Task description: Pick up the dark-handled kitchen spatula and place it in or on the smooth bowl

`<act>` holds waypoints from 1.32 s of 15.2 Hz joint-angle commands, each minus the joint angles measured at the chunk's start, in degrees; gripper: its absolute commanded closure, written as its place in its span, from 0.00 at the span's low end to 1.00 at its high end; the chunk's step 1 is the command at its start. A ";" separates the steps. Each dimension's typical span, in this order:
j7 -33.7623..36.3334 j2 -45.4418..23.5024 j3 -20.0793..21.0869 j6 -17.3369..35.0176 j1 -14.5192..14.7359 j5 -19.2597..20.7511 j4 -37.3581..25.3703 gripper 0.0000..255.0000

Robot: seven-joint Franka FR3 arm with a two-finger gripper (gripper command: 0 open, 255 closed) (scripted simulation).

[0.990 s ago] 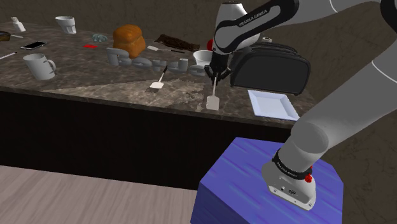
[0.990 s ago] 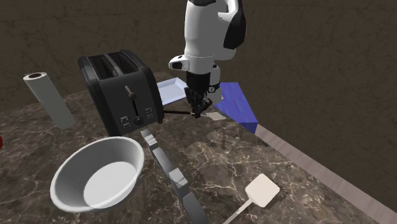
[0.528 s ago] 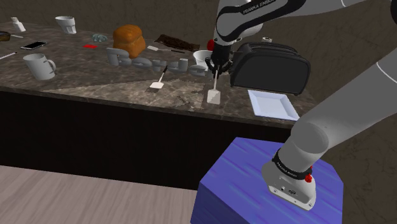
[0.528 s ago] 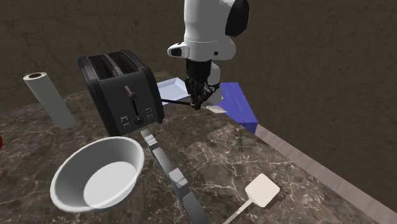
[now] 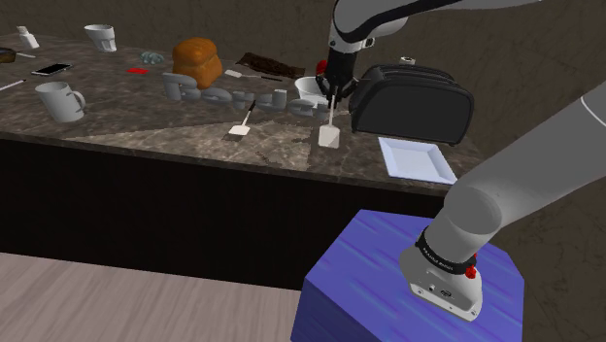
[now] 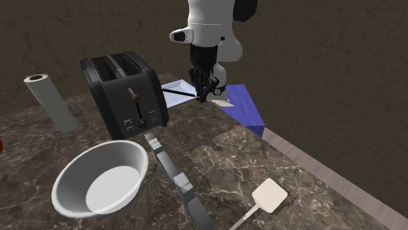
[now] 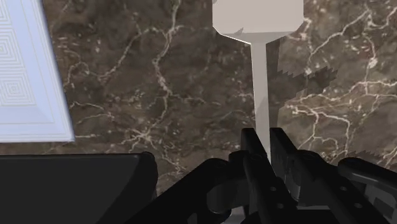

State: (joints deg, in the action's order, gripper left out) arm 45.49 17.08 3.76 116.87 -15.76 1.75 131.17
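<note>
My gripper (image 5: 330, 99) is shut on a spatula and holds it above the marble counter, in front of the black toaster (image 5: 413, 99). The spatula's pale blade (image 5: 329, 137) hangs below the fingers. In the second exterior view the gripper (image 6: 204, 95) clasps the spatula where its dark handle (image 6: 180, 94) meets the shaft, with the blade (image 6: 223, 103) sticking out toward the counter edge. In the wrist view the fingers (image 7: 253, 145) clasp the pale shaft (image 7: 261, 83). The smooth pale bowl (image 6: 98, 178) sits on the counter beside the toaster (image 6: 124, 91); the bowl (image 5: 309, 88) is just behind the gripper.
A second spatula (image 5: 241, 123) lies on the counter, its blade (image 6: 269, 195) near the front edge. A white square plate (image 5: 416, 158) lies beside the toaster. Grey raised letters (image 5: 223, 92), a bread loaf (image 5: 197, 60), a mug (image 5: 58, 99) and a paper roll (image 6: 51, 101) also stand there.
The gripper has risen with the spatula; the blade, low over the counter edge a second ago, now hangs higher and closer to the toaster.
</note>
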 commanded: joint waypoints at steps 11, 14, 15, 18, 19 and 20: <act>-5.87 -14.66 -3.50 -3.93 -2.69 0.80 -18.78 1.00; -7.95 -20.71 -4.48 -5.40 -3.66 0.63 -26.38 1.00; -8.62 -22.79 -4.77 -6.02 -3.99 0.52 -29.11 1.00; -10.57 -29.32 -5.50 -8.36 -5.05 0.10 -38.04 1.00; -11.20 -31.62 -5.69 -9.31 -5.43 -0.06 -41.31 1.00; -11.81 -34.00 -5.88 -10.37 -5.81 -0.24 -44.77 1.00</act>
State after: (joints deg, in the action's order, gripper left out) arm 34.32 -14.88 -1.93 107.75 -21.22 1.68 89.72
